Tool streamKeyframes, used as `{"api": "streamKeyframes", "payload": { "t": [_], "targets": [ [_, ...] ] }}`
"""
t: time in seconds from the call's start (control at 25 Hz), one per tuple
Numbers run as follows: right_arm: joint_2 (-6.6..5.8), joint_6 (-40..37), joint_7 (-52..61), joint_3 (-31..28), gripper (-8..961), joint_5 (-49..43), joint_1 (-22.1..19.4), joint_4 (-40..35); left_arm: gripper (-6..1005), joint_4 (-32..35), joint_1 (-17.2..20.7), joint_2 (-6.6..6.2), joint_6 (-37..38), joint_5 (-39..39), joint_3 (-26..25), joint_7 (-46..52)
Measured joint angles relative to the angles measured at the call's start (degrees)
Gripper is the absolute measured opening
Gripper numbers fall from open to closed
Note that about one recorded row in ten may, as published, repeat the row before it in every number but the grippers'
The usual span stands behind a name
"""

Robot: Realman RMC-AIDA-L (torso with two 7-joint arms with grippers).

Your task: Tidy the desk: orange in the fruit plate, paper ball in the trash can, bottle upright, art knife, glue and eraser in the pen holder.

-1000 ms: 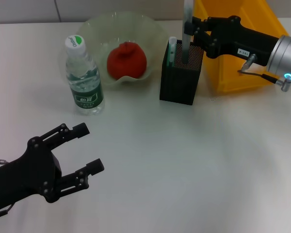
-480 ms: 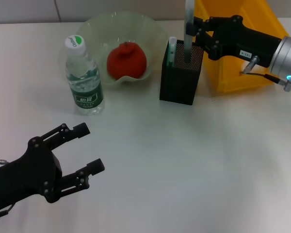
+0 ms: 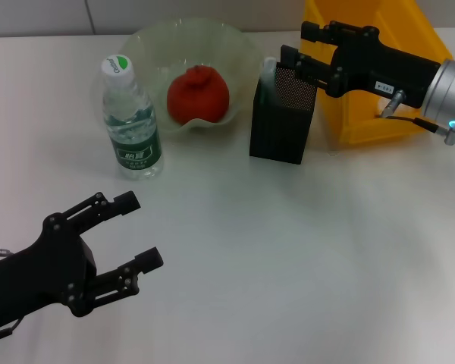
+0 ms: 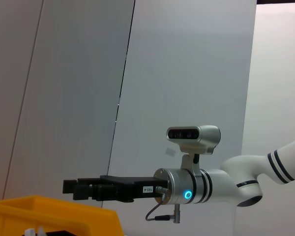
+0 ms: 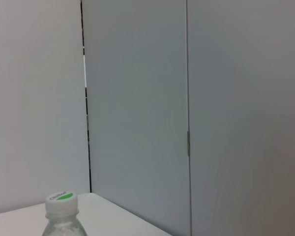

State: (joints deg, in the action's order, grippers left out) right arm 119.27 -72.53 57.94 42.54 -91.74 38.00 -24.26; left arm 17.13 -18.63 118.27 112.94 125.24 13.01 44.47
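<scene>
Pen holder (image 3: 282, 125) upright at mid-desk, between fruit plate (image 3: 148, 45) and trash can (image 3: 364, 117); a pale stick-like item just showing at its far rim, too hidden to name. Right gripper (image 3: 293, 54) directly above the holder's opening, fingers (image 3: 290, 63) spread apart and empty, well above the rim. Judged a drop position: centred over the mouth so a slim item falls inside rather than against the mesh.

Orange (image 3: 198, 94) resting in the fruit plate, knobbed top up; that step looks done. Bottle (image 3: 130, 120) standing upright, white cap on top, just beside the plate's left edge; also done by the look of it. Cap seen again in the right wrist view (image 5: 62, 200).

No paper ball, eraser, knife or glue lying on the white desk (image 3: 288, 258); presumably binned or in the holder, contents not visible.

Left gripper (image 3: 136, 231) low over the near left part of the desk, well apart from everything, fingers open, holding nothing. Seems parked. Right arm (image 4: 201, 184) also caught from the left wrist view, above the yellow bin's rim.
</scene>
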Motion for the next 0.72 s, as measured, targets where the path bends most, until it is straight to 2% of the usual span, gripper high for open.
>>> {"api": "streamKeyframes", "payload": {
  "t": [0.24, 0.36, 0.72],
  "targets": [
    [0.0, -0.01, 0.07, -0.31, 493, 0.16, -0.14, 0.0, 801, 0.0, 0.0, -0.05, 0.09, 0.0, 0.0, 0.0],
    [0.0, -0.2, 0.07, -0.38, 716, 0.18, -0.25, 0.0, 801, 0.0, 0.03, -0.06, 0.11, 0.0, 0.0, 0.0],
    [-0.07, -2.84, 0.61, -0.48, 756, 0.3, -1.34, -0.61, 801, 0.0, 0.15, -0.07, 0.17, 0.01, 0.12, 0.0]
  ]
}}
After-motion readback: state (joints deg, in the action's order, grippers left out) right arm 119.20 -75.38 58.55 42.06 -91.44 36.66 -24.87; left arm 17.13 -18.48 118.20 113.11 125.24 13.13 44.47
